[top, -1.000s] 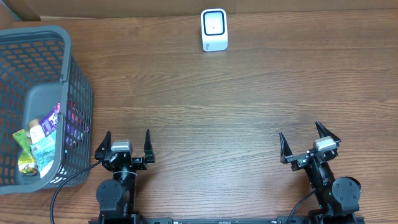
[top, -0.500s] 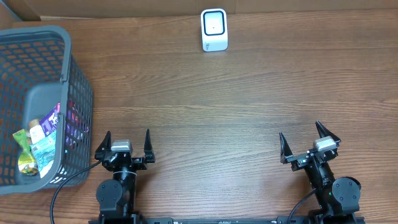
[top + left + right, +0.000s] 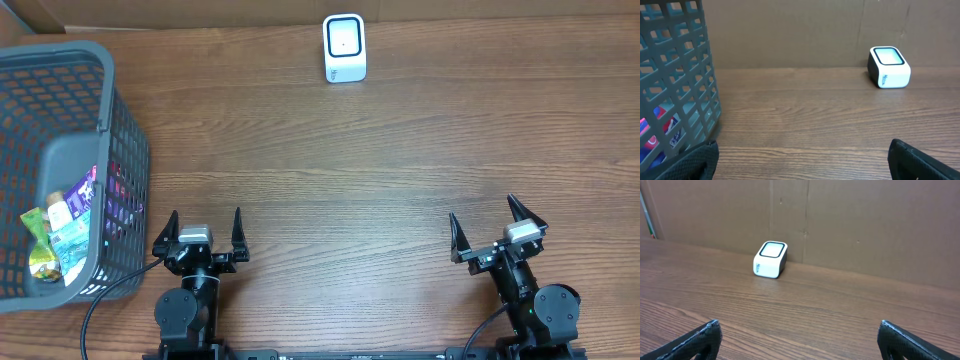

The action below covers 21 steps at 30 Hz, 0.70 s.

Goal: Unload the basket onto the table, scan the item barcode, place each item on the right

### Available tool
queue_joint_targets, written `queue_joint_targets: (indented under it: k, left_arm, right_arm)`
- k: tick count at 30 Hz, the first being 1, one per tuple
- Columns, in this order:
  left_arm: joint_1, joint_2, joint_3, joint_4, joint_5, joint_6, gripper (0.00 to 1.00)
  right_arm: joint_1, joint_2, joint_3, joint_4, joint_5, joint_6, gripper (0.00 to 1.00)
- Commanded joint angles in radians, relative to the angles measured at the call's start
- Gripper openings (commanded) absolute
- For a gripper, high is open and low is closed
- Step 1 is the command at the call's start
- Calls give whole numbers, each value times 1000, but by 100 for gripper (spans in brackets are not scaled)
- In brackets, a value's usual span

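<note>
A white barcode scanner (image 3: 344, 47) with a dark-rimmed window stands at the far middle of the table; it also shows in the left wrist view (image 3: 888, 67) and the right wrist view (image 3: 770, 259). Several packaged items (image 3: 62, 225) lie in a grey plastic basket (image 3: 122, 130) at the left; coloured packets show through its mesh (image 3: 662, 131). My left gripper (image 3: 204, 225) sits open near the front edge, just right of the basket, holding nothing (image 3: 802, 160). My right gripper (image 3: 483, 218) is open and empty at the front right (image 3: 800, 335).
A brown cardboard wall (image 3: 865, 225) backs the table behind the scanner. Bare wood tabletop (image 3: 340, 180) lies between the grippers and the scanner. A black cable (image 3: 110, 290) runs by the basket's near corner.
</note>
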Motion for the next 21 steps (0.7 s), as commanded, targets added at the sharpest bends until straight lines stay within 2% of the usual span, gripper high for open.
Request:
queue_joint_targets:
  k: [1,21]
  left_arm:
    - [-4,1,-4,1,-6,19,100]
    - [-2,1,-4,11,-31,19,100]
  right_arm:
    - [6,-12,-10,12,-6,-5,100]
    - [6,-12,-10,60,-6,-5,100]
